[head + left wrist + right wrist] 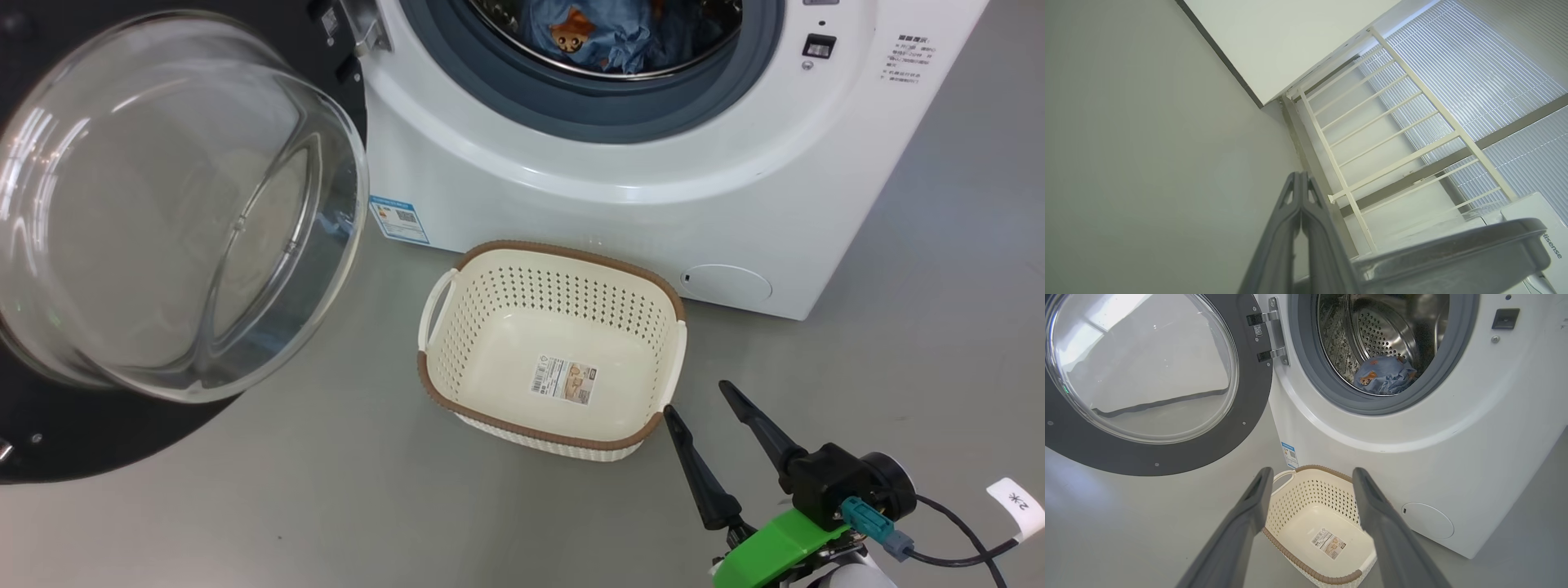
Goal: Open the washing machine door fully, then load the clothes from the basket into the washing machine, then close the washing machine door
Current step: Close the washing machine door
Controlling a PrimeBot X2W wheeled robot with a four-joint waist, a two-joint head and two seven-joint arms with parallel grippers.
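Note:
The washing machine [653, 188] stands at the top of the head view, and the washing machine door [163, 204] is swung wide open to its left, glass bowl facing me. Light-blue clothes [612, 33] with orange figures lie inside the steel drum, also seen in the right wrist view as a bundle of clothes [1384, 375]. The cream basket [563, 253] sits on the floor before the machine, holding nothing but its label. My right gripper [695, 397] hangs open just right of the basket's near corner. My left gripper [1300, 175] is shut on nothing, beside a grey curved door edge [1453, 245].
Grey floor surrounds the basket. A blue sticker [398, 219] and a round flap [727, 282] mark the machine's lower front. In the left wrist view a white railing [1392, 134] runs before window blinds. The open door takes up the left side.

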